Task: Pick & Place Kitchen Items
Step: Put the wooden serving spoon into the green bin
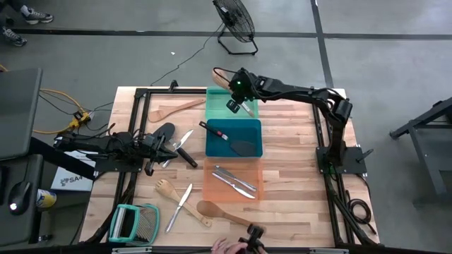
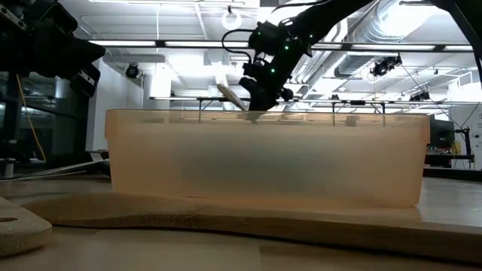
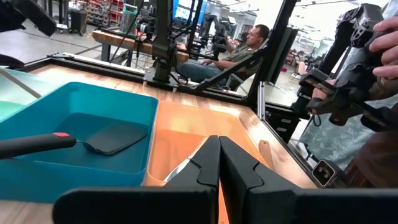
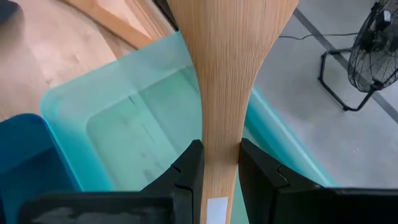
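The right gripper hangs over the green rectangular plastic tray at the table's far side, fingers clamped on a pale wooden spatula. The blue plastic tray holds a black spatula; the orange plastic tray (nearest) holds silver metal knives. The left gripper rests pinched together at the left.

**Even overhead light, glare behind**

Overhead, the worktop is evenly lit with soft shadows. At table height, ceiling strip lights glare and the orange tray looks hazy. The wooden spatula is sharp up close.
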Tool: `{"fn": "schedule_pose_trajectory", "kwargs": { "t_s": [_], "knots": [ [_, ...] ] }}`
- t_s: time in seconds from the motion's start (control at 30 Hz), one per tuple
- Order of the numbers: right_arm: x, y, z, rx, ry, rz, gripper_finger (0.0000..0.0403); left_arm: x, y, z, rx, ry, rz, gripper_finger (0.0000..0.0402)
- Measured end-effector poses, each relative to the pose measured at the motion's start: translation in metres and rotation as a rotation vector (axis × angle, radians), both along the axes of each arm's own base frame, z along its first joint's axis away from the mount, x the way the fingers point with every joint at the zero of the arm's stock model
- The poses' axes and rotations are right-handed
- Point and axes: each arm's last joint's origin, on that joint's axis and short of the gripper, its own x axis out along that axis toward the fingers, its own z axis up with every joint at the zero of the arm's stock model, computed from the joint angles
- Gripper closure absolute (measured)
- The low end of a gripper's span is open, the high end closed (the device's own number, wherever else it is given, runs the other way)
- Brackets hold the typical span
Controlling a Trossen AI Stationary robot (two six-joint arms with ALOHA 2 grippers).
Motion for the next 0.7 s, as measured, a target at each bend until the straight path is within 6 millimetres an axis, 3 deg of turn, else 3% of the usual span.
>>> {"fn": "schedule_pose_trajectory", "kwargs": {
  "t_s": [0.57,0.7],
  "knots": [
    [0.004,-0.01,-0.021,0.05,0.028,0.038,0.0334,0.0,0.0,0.0,0.0,0.0,0.0,0.0402],
    [0.005,-0.011,-0.023,0.043,0.031,0.046,0.0294,0.0,0.0,0.0,0.0,0.0,0.0,0.0402]
  ]
}}
